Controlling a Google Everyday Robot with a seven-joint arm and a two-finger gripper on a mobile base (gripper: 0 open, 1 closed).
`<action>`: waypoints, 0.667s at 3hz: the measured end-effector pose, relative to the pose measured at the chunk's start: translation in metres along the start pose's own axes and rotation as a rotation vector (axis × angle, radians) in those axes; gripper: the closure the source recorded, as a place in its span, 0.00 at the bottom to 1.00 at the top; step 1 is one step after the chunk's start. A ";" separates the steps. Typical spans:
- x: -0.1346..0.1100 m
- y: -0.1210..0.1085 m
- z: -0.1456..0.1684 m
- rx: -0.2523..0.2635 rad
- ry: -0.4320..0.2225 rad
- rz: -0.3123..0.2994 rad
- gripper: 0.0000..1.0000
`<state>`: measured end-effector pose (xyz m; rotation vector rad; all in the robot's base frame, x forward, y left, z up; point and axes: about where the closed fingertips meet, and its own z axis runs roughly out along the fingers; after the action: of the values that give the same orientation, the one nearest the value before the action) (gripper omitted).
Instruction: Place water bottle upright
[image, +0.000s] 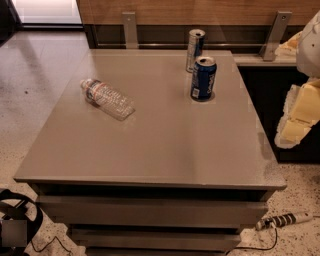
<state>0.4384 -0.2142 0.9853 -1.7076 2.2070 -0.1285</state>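
Note:
The water bottle, clear and ribbed with a red, white and blue label band, lies on its side on the left part of the grey table. Its cap end points to the far left. My gripper shows as a pale white and yellow shape at the right edge of the view, beyond the table's right side and far from the bottle. Nothing touches the bottle.
A blue drink can stands upright at the table's back right, with a slim silver-blue can upright just behind it. A wooden wall with metal brackets runs behind. A power strip lies on the floor at the front right, and cables at the front left.

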 end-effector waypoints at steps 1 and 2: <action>0.000 0.000 0.000 0.000 0.000 0.000 0.00; -0.025 -0.017 -0.010 0.003 -0.022 -0.011 0.00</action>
<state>0.4567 -0.1960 1.0046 -1.7117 2.1813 -0.1148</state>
